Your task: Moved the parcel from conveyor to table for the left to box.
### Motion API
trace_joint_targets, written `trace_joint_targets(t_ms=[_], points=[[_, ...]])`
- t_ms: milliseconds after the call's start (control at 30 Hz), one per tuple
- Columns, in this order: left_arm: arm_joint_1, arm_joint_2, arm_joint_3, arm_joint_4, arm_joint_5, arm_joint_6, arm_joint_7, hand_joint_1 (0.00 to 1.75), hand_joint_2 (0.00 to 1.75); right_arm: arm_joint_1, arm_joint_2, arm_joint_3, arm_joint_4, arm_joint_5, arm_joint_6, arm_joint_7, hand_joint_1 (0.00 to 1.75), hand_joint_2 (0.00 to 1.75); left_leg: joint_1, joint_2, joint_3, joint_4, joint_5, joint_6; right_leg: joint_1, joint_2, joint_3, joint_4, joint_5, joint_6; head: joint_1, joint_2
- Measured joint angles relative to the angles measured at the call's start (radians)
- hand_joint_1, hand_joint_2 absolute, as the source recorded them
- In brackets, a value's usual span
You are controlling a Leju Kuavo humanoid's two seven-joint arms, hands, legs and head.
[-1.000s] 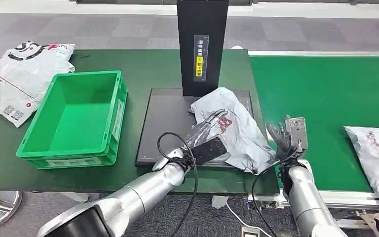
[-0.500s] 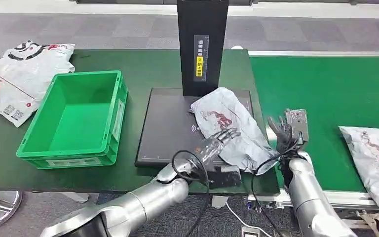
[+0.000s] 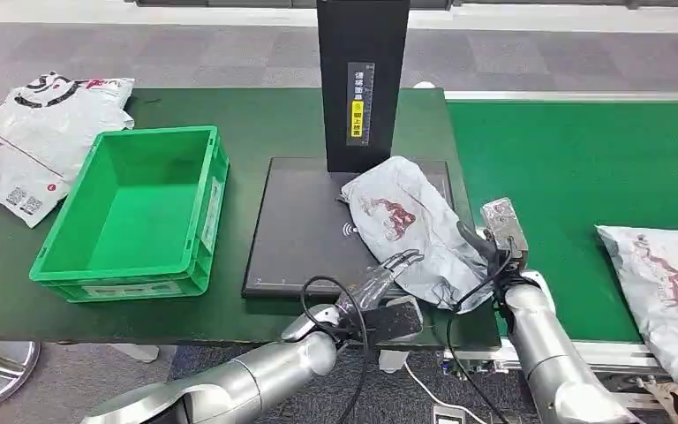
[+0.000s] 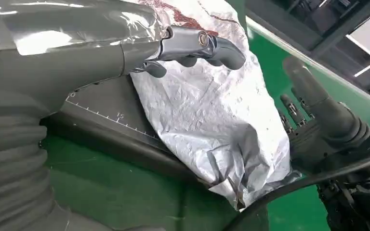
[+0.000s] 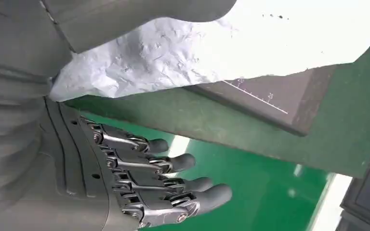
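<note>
A crumpled grey parcel (image 3: 410, 225) with a red print lies on the right part of the black scale pad (image 3: 300, 221), its near corner hanging over the pad's edge. My left hand (image 3: 387, 276) hovers at the parcel's near edge with fingers spread, holding nothing. In the left wrist view its fingers (image 4: 192, 43) reach over the parcel (image 4: 212, 110). My right hand (image 3: 487, 243) stands at the parcel's right edge, fingers straight and apart. The right wrist view has the parcel (image 5: 197, 53) beside the thumb and the fingers (image 5: 149, 178) stretched out, not closed on it. The green box (image 3: 132, 212) stands at the left.
A black post (image 3: 362, 79) rises behind the scale pad. Another white parcel (image 3: 666, 283) lies on the green conveyor (image 3: 583, 159) at the right. More parcels (image 3: 35, 132) lie at the table's far left corner. The table's near edge runs just below my left hand.
My left hand has drawn back off the parcel toward the table's near edge. The right hand has shifted left, up to the parcel's right edge. The conveyor parcel has crept left.
</note>
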Motion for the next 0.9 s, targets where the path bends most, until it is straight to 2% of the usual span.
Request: trace_joint_targets(t_ms=[167,367,600,733,900], points=[[-0.002,0.002,0.050,0.002,0.158,-0.033,-0.056,0.00,1.75,0.000,0.000,0.026,-0.002,0.079,0.009,-0.028,0.00,1.75,0.000,0.000,0.000,0.000,0.000,0.000,0.000,0.000,0.000,0.000,0.000,0.000,0.000,0.000],[-0.042,0.017,0.273,0.018,0.406,-0.189,-0.097,0.00,1.75,0.010,0.018,0.137,-0.029,0.236,0.013,-0.064,0.00,1.75,0.000,0.001,0.000,0.000,0.000,0.000,0.001,0.001,0.000,0.000,0.000,0.000,0.000,0.000],[-0.067,0.052,0.448,0.031,0.446,-0.233,-0.108,0.00,1.75,0.009,0.052,0.253,-0.044,0.369,-0.022,-0.071,0.00,1.75,0.002,0.000,0.000,0.000,0.001,-0.001,0.002,0.000,0.000,0.000,0.000,0.000,0.000,0.000],[-0.070,0.060,0.497,0.033,0.435,-0.234,-0.108,0.00,1.75,0.009,0.060,0.310,-0.061,0.469,-0.120,-0.053,0.00,1.75,0.001,0.000,0.000,0.000,0.001,-0.001,0.001,0.000,0.000,0.000,0.000,0.000,0.000,0.000],[-0.072,0.065,0.527,0.033,0.430,-0.235,-0.108,0.00,1.75,0.010,0.067,0.349,-0.079,0.489,-0.144,-0.047,0.00,1.75,0.001,0.000,0.000,0.000,0.001,-0.001,0.001,0.000,0.000,0.000,0.000,0.000,0.000,0.000]])
